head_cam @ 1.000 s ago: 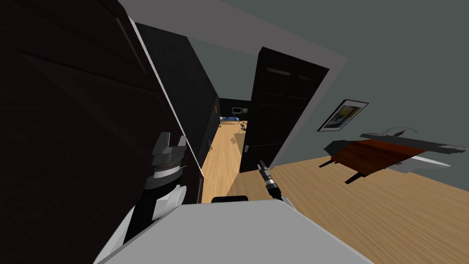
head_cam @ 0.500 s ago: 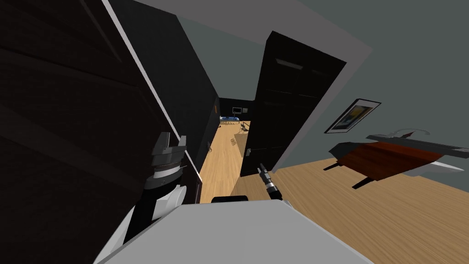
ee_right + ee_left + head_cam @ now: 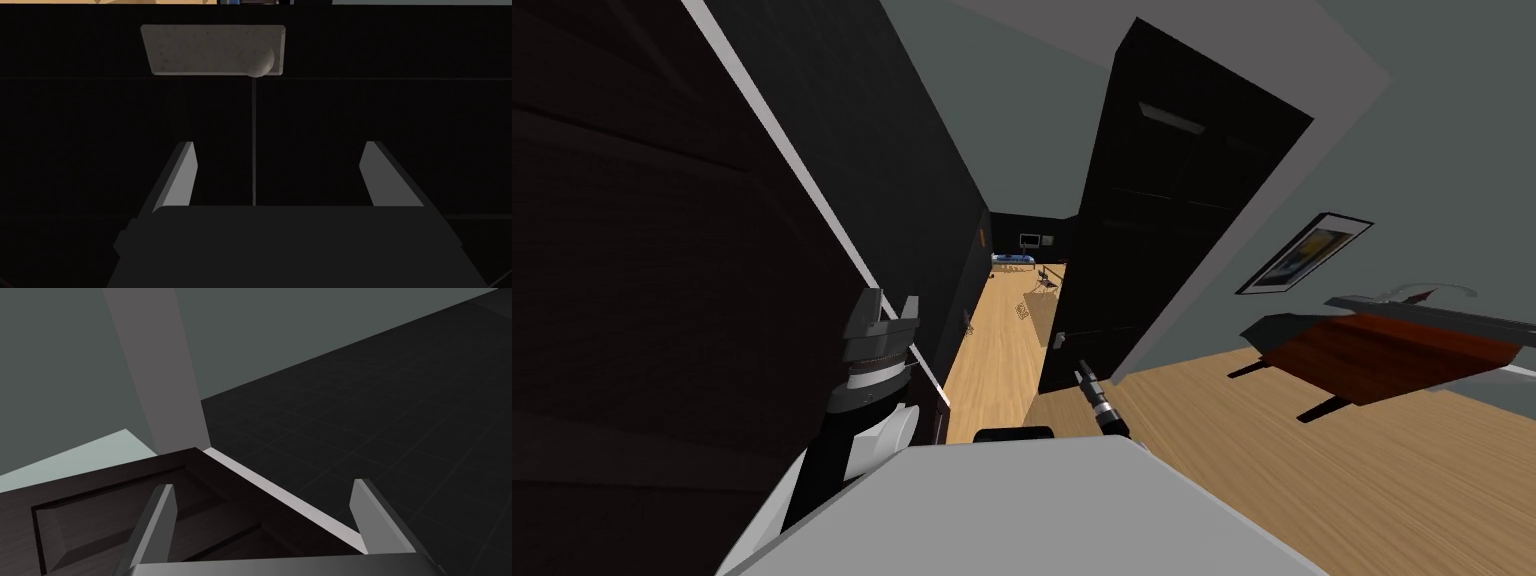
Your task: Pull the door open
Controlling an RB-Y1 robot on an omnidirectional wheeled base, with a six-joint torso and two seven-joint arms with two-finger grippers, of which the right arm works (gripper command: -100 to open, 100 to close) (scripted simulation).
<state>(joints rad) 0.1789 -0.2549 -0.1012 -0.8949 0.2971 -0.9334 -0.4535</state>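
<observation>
I count two doors, two claws, one handle plate with one knob, one framed picture and one table. The door I am to pull, the black door [image 3: 1152, 230], stands ajar at about one o'clock from me, its free edge turned toward the hallway. My right claw [image 3: 1083, 368] points at its lower part, near it. The grey handle plate [image 3: 1059, 340] sits at about eleven o'clock from that claw in the head view. Along my right hand, the right claw [image 3: 281, 145] has its two blade fingers spread wide with nothing between them. The black door's flat, matte face [image 3: 350, 125] lies beyond them. The plate [image 3: 200, 50] is a speckled grey rectangle, and its round knob [image 3: 256, 62] sits near one end, ahead of the fingertips and apart from them. The second door, a dark brown door [image 3: 642, 300], looms close at nine to ten o'clock, with recessed panels and a pale edge. My left claw [image 3: 884, 312] is raised beside that edge. Through the left wrist, the left claw [image 3: 264, 485] is also spread open, holding nothing. One finger lies over the brown door's panelled face [image 3: 100, 513]. The framed picture [image 3: 1302, 252] hangs at two o'clock above the red-brown table [image 3: 1392, 350]. Both are well apart from my claws, across the pale plank floor [image 3: 1312, 480].
</observation>
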